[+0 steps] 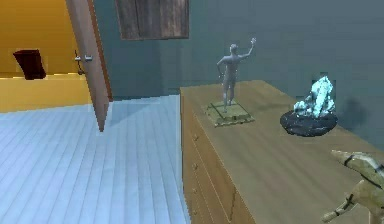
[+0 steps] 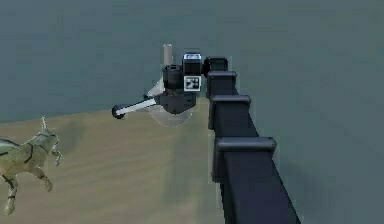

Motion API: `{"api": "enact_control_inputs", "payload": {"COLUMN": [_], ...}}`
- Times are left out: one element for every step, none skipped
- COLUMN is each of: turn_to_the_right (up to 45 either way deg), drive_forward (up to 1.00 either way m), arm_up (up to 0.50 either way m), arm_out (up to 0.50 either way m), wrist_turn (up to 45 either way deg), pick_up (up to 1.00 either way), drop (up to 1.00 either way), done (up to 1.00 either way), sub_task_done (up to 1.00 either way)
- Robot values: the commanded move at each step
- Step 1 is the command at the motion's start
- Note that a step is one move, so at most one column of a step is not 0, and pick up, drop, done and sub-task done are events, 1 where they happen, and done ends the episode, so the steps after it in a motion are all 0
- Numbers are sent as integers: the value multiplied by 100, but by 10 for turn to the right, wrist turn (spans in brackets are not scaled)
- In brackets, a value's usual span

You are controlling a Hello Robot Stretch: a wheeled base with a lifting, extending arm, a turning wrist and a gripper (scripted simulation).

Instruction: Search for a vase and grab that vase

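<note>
**A:** Which step are we on?

**B:** The grab itself, I'd say; the search looks done. The arm point(image 2: 240, 150) is stretched far out over the worktop point(image 2: 120, 175) with the jaws at its far end. Their thin fingers point(image 2: 135, 106) point sideways along the worktop's back edge.

**A:** And the vase?

**B:** There's a pale glassy shape point(image 2: 168, 116) right at the jaws, round below with a narrow neck rising above them. My guess is that's the vase. I can't say whether it's touching them or just behind.

**A:** Are the jaws clenched or released?

**B:** I can't tell, and I can't tell if they carry anything either. The shape may well be standing on the worktop.

**A:** Anything close by?

**B:** A horse figure point(image 2: 30, 160), well apart from the jaws, out on the side the fingers point to.

**A:** What does the next move call for?

**B:** First make sure of the hold. Then lift straight up off the worktop and draw the arm back, keeping away from that horse
</note>
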Motion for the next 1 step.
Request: {"api": "enact_control_inputs", "payload": {"turn_to_the_right": [0], "drive_forward": [0], "arm_up": [0], "arm_out": [0], "wrist_turn": [270], "pick_up": [0], "drop": [0], "done": [0], "sub_task_done": [0]}}
